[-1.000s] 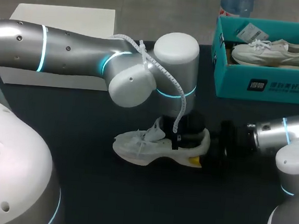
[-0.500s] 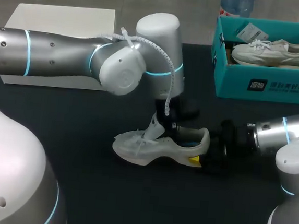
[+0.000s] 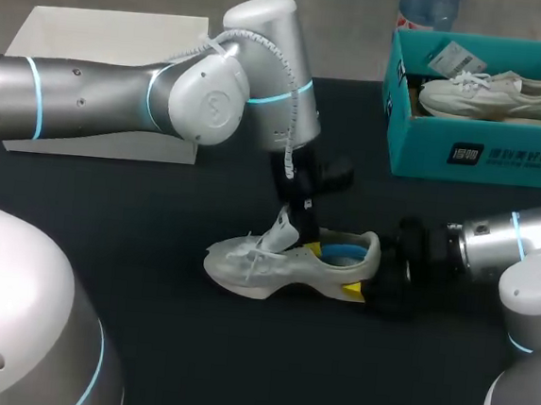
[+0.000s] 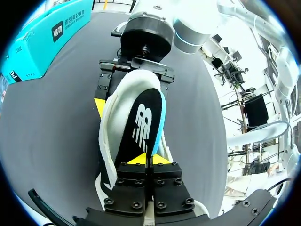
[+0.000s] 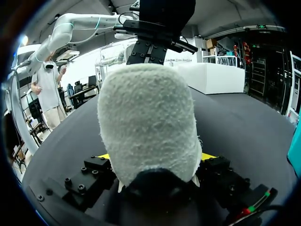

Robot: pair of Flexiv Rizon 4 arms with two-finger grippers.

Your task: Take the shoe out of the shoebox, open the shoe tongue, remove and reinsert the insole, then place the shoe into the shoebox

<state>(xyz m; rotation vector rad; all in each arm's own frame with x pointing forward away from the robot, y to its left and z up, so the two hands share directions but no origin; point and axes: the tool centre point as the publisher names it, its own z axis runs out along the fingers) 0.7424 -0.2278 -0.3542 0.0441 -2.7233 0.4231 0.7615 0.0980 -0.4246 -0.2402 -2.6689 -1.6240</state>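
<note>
The shoe (image 3: pixel 274 269) lies mid-frame, toe left, heel right, with my right gripper (image 3: pixel 366 275) clamped on its heel. My left gripper (image 3: pixel 310 247), directly above the opening, pinches the insole (image 3: pixel 344 255), whose length runs heelward along the shoe

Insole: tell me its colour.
The insole is black with a white logo and light blue edge; clearest in the left wrist view.

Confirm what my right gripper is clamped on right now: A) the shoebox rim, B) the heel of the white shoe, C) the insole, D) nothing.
B: the right gripper has its yellow tips on both sides of the heel of the shoe, while the left gripper pinches the insole.
</note>
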